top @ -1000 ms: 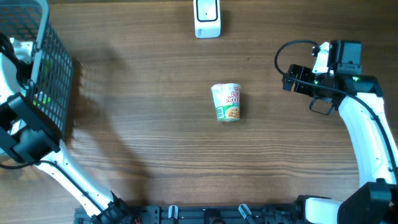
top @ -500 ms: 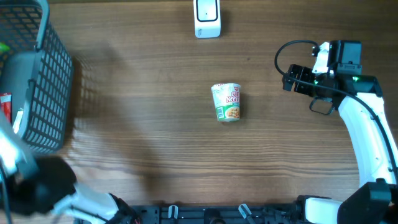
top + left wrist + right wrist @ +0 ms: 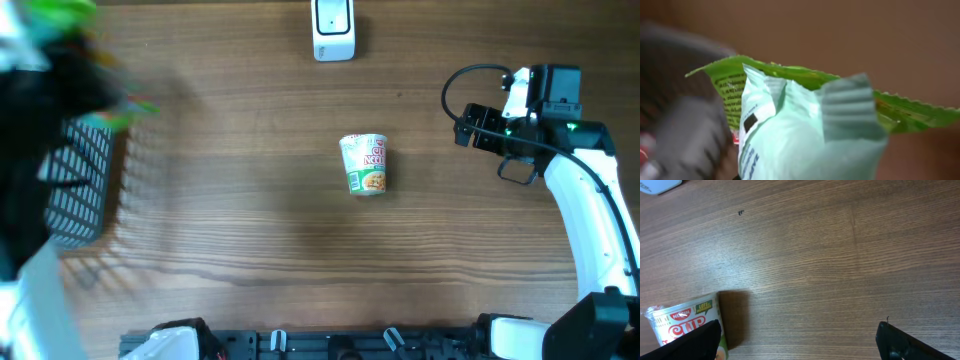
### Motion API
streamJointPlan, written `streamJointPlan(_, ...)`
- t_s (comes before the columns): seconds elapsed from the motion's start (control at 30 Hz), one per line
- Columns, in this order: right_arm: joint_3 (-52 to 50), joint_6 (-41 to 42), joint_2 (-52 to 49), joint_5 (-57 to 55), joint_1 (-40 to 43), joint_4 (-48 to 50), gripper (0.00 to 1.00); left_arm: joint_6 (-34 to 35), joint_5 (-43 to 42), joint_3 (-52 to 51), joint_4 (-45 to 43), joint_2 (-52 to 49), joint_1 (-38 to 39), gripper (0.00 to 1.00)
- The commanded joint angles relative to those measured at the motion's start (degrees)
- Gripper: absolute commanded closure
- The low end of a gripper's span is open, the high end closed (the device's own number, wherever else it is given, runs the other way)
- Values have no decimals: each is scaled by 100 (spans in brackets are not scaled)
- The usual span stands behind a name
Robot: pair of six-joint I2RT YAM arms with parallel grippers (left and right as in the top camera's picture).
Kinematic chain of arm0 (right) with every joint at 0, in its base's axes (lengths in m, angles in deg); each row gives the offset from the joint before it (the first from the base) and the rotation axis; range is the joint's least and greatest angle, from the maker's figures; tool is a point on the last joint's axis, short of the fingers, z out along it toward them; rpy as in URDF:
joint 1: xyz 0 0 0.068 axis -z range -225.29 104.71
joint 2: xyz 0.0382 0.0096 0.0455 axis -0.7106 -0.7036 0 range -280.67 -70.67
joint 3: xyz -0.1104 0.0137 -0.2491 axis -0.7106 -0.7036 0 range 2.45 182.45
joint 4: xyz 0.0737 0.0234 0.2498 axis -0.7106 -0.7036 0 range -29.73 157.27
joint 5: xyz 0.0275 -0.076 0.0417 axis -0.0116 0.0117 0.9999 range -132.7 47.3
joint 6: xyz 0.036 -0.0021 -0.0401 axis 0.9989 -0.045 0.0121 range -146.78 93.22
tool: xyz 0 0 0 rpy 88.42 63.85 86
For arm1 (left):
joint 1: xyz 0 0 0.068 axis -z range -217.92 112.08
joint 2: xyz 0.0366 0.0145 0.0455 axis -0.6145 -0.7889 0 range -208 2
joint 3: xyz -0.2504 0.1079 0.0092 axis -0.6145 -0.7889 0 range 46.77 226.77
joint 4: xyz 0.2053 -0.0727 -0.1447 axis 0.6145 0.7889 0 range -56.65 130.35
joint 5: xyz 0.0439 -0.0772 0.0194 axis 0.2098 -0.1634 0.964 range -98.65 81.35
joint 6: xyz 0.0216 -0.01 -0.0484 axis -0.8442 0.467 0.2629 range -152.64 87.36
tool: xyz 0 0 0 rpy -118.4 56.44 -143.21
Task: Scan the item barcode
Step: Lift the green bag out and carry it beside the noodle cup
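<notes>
A: How much of the left side can be read?
B: Little. From overhead the left arm (image 3: 30,150) is a dark smear across the basket (image 3: 80,190), with a scrap of green at the top-left corner. Its fingers cannot be picked out.
A: And its wrist camera?
B: It is filled by the green packet (image 3: 805,135), held above the basket, so the left gripper is clamped on it. The serrated edge runs left to right. The bottom is cut off, so the long axis is unclear.
A: The other arm?
B: The right gripper (image 3: 797,347) hangs wide open and empty over the table (image 3: 250,250). The cup noodles (image 3: 365,164) lies on its side, lid toward the scanner (image 3: 333,28).
</notes>
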Motion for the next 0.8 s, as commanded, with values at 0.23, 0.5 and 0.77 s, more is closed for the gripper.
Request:
streamJointPlan(0.23, 55, -101, -11, -92, 13, 15, 0, 1484, 140, -3018, -1523, -1733, 2288, 78)
streamJointPlan(0.5, 55, -101, -11, -92, 13, 15, 0, 1797, 535, -3486, -2612, -3296, 3241, 78)
streamJointPlan(0.77, 55, -103, -11, -92, 13, 15, 0, 1379, 1049, -3272, -2767, -3383, 3624, 4)
